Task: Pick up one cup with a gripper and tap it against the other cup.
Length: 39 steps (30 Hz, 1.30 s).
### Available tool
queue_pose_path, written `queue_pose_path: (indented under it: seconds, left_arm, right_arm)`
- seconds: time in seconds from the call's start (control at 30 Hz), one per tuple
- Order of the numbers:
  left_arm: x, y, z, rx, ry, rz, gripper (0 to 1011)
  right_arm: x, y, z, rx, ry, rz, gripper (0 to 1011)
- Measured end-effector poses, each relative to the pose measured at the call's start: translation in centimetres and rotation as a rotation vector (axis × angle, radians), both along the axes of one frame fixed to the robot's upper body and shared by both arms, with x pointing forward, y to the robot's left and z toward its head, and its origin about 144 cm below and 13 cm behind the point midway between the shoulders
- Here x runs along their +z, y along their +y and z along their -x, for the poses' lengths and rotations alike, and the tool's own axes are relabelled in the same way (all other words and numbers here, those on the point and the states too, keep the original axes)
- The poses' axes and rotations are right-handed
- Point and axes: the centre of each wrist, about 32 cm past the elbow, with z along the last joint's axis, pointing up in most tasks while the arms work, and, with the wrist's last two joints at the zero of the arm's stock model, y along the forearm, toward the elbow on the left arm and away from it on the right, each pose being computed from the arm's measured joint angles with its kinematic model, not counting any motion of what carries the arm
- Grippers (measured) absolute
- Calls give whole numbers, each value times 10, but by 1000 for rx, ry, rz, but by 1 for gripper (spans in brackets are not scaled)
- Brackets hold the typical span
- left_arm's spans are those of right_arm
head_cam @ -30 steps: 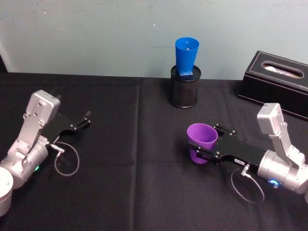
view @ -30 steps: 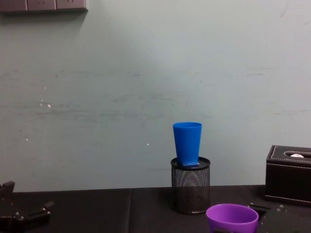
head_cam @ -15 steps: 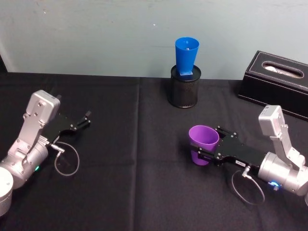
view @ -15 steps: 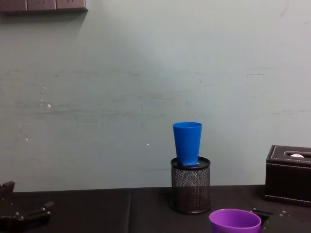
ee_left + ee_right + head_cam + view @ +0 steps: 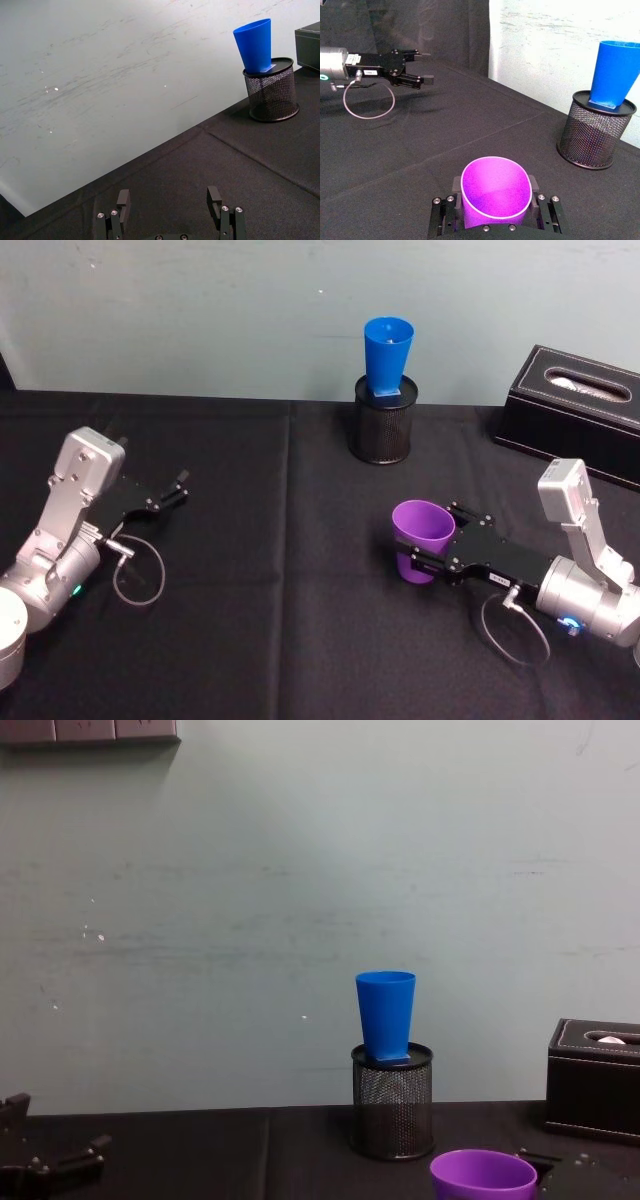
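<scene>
The purple cup (image 5: 421, 537) stands upright low over the black table, right of centre, rim up. My right gripper (image 5: 430, 537) is partly open around the purple cup, one black finger against each side of it (image 5: 495, 192). The blue cup (image 5: 387, 358) sits upright on top of a black mesh pen holder (image 5: 382, 430) at the back, well beyond the purple cup and apart from it. My left gripper (image 5: 175, 490) is held open above the left side of the table with nothing between its fingers (image 5: 214, 197).
A black tissue box (image 5: 580, 405) stands at the back right, near the right arm. The table is covered with a black cloth (image 5: 280, 570), with open room between the two arms. A pale wall (image 5: 300, 900) rises right behind the pen holder.
The purple cup and my right gripper have dropped slightly and drifted a little toward me. The left arm and the blue cup have not moved.
</scene>
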Motion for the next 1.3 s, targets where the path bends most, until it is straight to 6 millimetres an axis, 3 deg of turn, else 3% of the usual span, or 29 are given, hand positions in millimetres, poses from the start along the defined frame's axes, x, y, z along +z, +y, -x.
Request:
queue_pose_path:
  seconds: [0.13,0.47,0.93,1.3]
  left_arm:
    - [0,0,0,0,0,0,1005]
    - [0,0,0,0,0,0,1005]
    - [0,0,0,0,0,0,1005]
    - [0,0,0,0,0,0,1005]
  right_arm:
    - [0,0,0,0,-1,1,758]
    - [1,0,0,0,-2,2,1000]
    - [1,0,0,-1,-2,3,1002]
    - [21,0,0,-18,-87,-95,1003]
